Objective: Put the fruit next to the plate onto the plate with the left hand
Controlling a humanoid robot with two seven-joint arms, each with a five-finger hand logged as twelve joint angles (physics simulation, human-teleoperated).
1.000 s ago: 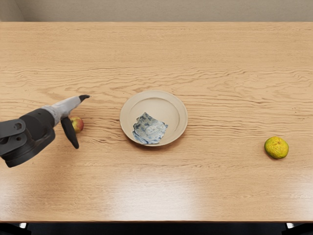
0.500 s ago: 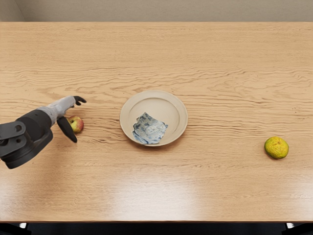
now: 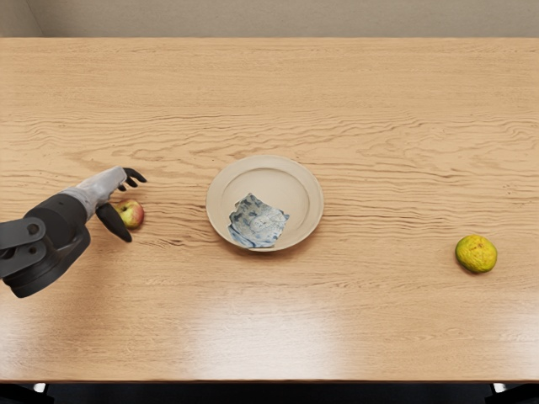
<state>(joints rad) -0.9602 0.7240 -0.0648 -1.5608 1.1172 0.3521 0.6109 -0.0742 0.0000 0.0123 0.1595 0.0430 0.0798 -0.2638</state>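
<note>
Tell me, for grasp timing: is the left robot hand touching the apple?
Cannot tell. In the head view the thumb of the left robot hand overlaps the apple at its left edge, but one slanted view shows neither contact nor gap.

left forearm (image 3: 44, 242) — dark grey, rounded | left hand (image 3: 106, 190) — pale grey back | fingers (image 3: 135, 176) black

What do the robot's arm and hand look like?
Only the left arm shows: a thick, rounded, dark grey forearm with lighter grey brackets on its side. The left hand is light grey with black fingers. No cables show.
</note>
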